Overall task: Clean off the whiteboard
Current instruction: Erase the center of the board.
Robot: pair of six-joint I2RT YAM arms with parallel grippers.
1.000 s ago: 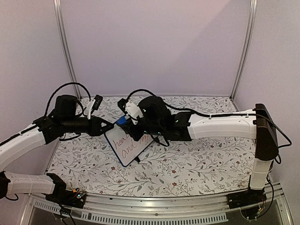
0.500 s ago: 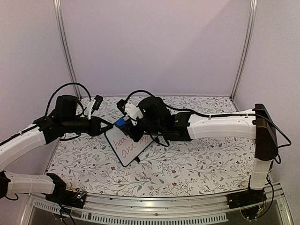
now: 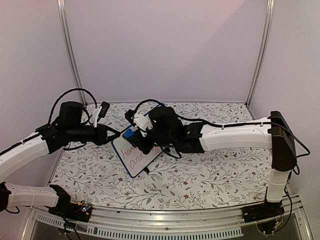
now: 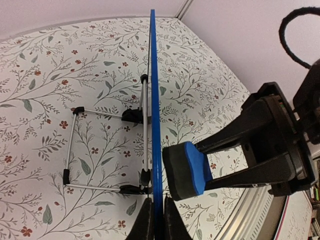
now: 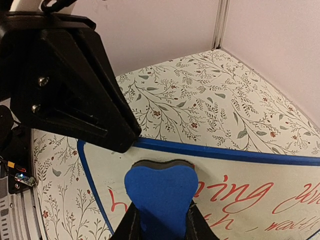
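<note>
The whiteboard stands tilted on a wire stand, with red handwriting on its face. In the left wrist view it shows edge-on as a thin blue line. My left gripper is shut on the board's blue edge near its upper left corner. My right gripper is shut on a blue eraser block. The eraser's dark felt side faces the board's upper left area, close to it or touching; I cannot tell which.
The wire stand with black feet props the board from behind on the floral tablecloth. The left gripper's black body hangs close beside the eraser. Metal posts stand at the back corners of the table.
The left gripper has closed onto the board's edge. The right arm has shifted slightly left, bringing the eraser nearer the board's upper left corner.
</note>
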